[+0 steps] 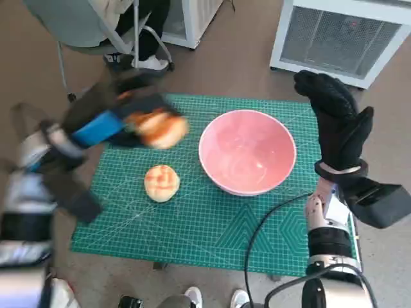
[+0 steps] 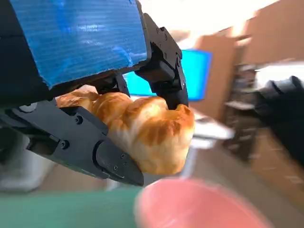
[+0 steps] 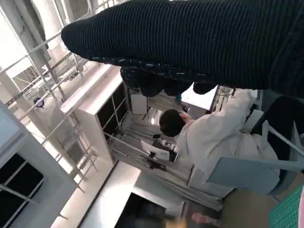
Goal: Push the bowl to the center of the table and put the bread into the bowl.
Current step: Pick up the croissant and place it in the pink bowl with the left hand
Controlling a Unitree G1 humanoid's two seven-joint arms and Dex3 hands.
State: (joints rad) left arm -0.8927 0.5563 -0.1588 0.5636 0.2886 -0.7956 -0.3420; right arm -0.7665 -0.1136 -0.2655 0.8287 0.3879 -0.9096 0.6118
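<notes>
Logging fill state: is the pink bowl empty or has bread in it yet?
Empty. The pink round bowl shows only a bare inside; one golden bread roll lies on the green mat, another is in the left robot hand.

I see a green cutting mat with a grid print covering the tabletop. Beyond its far edge stands a white unit with a grille, and a chair with someone's shoes beneath it. In the right wrist view a person in a white top sits facing white shelving.
</notes>
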